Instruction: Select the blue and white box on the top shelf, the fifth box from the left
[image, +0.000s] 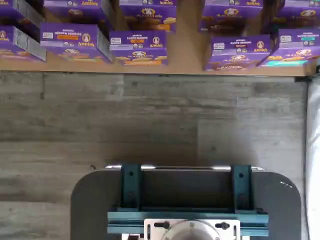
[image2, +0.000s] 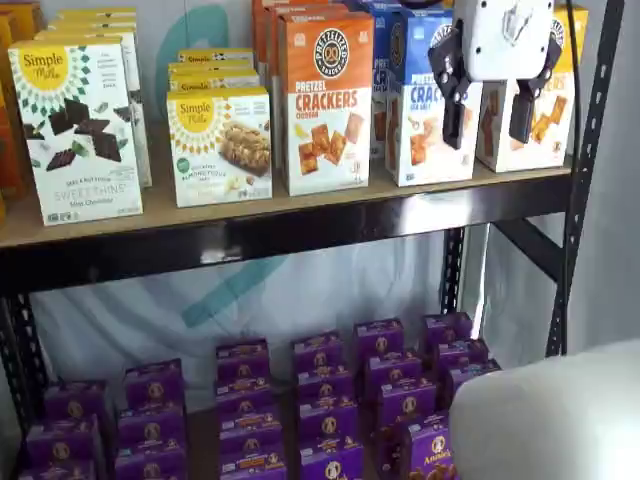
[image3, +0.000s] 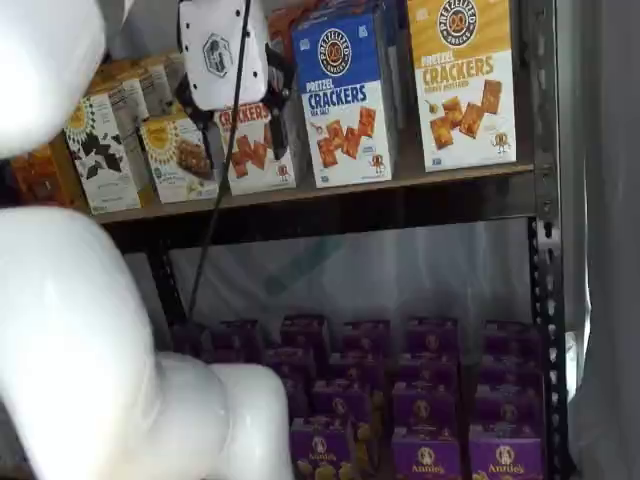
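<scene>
The gripper (image2: 490, 108) hangs with fingers (image2: 452, 115) spread, holding nothing, in front of the blue and white box (image3: 345, 100), which stands upright on the top shelf (image2: 300, 225) between orange-topped and yellow-topped boxes.

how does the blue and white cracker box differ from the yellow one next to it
The blue and white box has a blue upper half with blue lettering; the yellow-topped box has a yellow upper half with orange lettering. In one shelf view the pincer hangs partly in front of both. Both stand upright on the top shelf, have white lower halves, a round logo and pictured square crackers.
</scene>
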